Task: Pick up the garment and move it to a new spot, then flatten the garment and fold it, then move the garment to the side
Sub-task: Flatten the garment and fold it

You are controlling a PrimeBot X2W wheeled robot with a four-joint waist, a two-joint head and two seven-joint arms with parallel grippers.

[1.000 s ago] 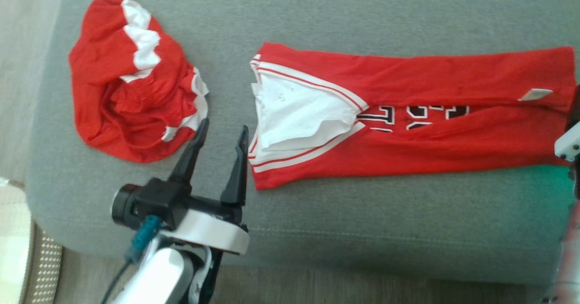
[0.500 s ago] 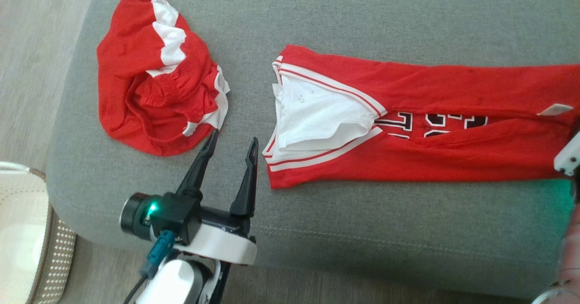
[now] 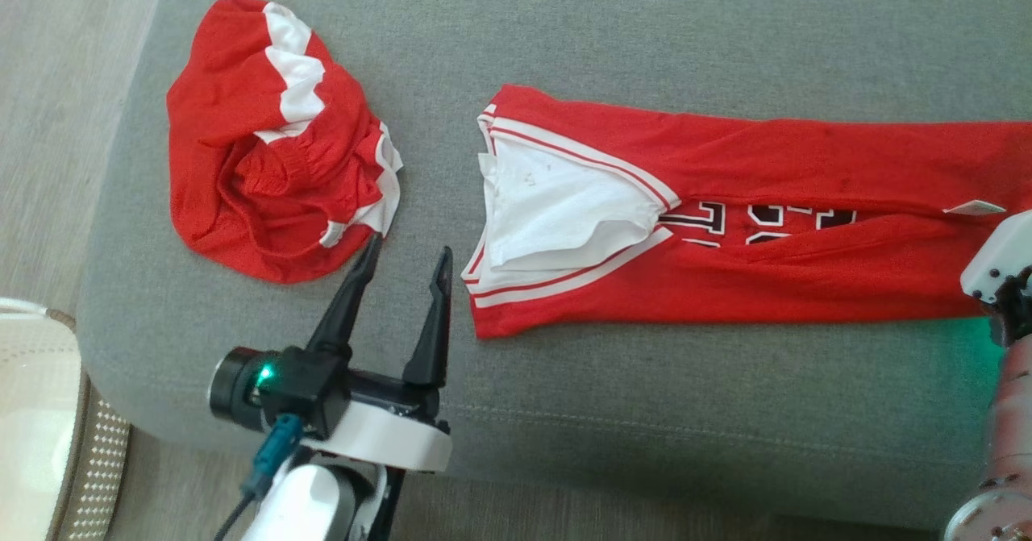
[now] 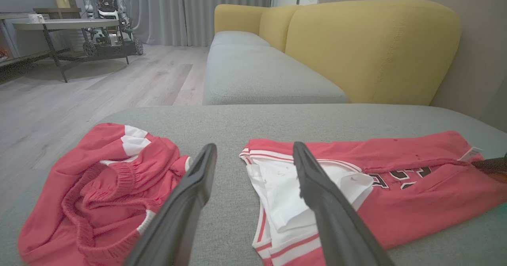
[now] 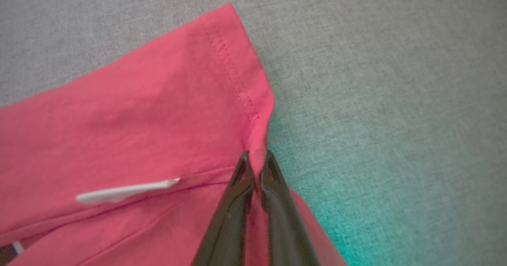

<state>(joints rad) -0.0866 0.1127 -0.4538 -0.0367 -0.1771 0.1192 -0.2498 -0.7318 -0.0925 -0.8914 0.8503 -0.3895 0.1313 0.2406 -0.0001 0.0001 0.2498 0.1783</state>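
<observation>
Right claw [image 5: 257, 155]: fingers pressed together on the hemmed end of the garment [image 5: 138, 131], a pinch of red cloth caught between the tips. In the head view only its white wrist housing [image 3: 996, 263] can be seen at the frame edge; the fingers themselves are cut off there.

Left claw [image 3: 409, 246]: wide apart, holding nothing, poised over the grey cushion [image 3: 645, 412] just beside the garment's collar end.

Garment [image 3: 726, 218]: a red jersey with white trim, lying lengthwise across the cushion, both long sides folded inward. Its right end runs out of the head view. The black-and-white lettering [image 3: 750, 222] is largely hidden in the fold (not legible). A white label [image 5: 122, 192] lies near the gripped end.

A crumpled red-and-white piece [image 3: 274, 146] sits apart, left of the jersey; its heaped folds hide its shape. A yellow backrest [image 4: 372, 48] stands beyond.
</observation>
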